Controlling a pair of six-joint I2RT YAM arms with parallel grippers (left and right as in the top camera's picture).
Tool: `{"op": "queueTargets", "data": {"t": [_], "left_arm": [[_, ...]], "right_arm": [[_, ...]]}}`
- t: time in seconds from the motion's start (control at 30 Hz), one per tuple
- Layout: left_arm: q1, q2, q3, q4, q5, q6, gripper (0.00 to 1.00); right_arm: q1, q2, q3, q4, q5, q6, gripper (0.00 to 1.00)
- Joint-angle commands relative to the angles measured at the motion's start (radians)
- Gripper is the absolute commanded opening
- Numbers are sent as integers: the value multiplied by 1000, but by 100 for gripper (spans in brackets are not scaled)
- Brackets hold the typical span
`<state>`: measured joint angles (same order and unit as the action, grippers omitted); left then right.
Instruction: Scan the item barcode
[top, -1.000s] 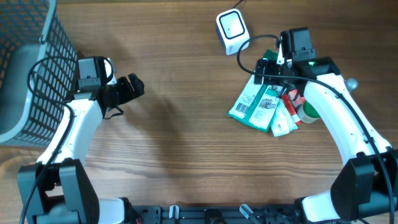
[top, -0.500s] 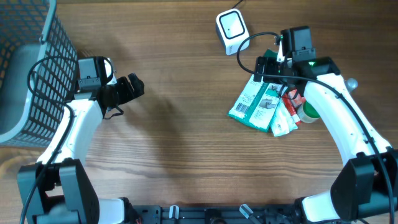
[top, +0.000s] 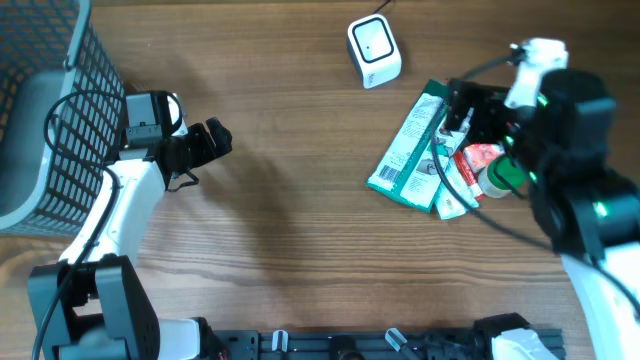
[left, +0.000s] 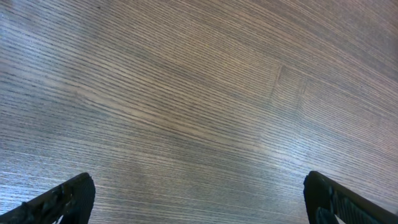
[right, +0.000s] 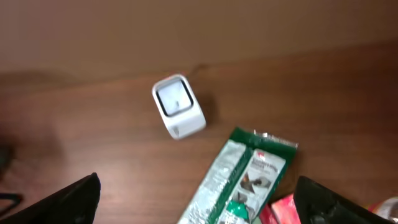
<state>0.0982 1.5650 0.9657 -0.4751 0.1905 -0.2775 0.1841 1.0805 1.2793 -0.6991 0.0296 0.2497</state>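
1. the step in hand looks like raising the right gripper away from the pile by the table's right edge. the right gripper (right: 202, 204) rises above it, jaws spread wide, holding nothing.
2. to pick an item well: descend on the green packet (top: 408, 148), pinch across its narrow width at the far end, and keep off the white label (top: 398, 170) at its near end, which seems to carry the barcode.
3. the packet lies flat, long axis diagonal, near end leftward and far end leaning rightward. the scanner (top: 373, 48) sits near it, by the far edge.
4. the left gripper (top: 215, 140), near the basket (top: 40, 60) at the left edge, is wide open and empty.
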Motion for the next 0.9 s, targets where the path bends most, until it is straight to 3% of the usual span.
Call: {"op": "queueTargets", "data": {"t": [0.0, 0.23, 0.33, 0.47, 0.53, 0.67, 0.8, 0.87], "left_arm": [[5, -7, -3, 0, -2, 9, 100], [5, -7, -3, 0, -2, 9, 100], [5, -7, -3, 0, -2, 9, 100], [5, -7, -3, 0, -2, 9, 100], [5, -7, -3, 0, -2, 9, 100], [5, -7, -3, 0, -2, 9, 100], [5, -7, -3, 0, -2, 9, 100], [5, -7, -3, 0, -2, 9, 100]], "right_arm": [[1, -143, 3, -3, -6, 14, 100], [1, -399, -1, -6, 35, 8, 100], [1, -515, -57, 6, 37, -56, 100], [0, -716, -238, 144, 36, -208, 100], [0, -809, -338, 252, 34, -246, 100], [-3, -995, -617, 652, -62, -379, 99], [-2, -1031, -873, 1070, -111, -406, 100], [-2, -1031, -988, 1185, -130, -404, 100]]}}
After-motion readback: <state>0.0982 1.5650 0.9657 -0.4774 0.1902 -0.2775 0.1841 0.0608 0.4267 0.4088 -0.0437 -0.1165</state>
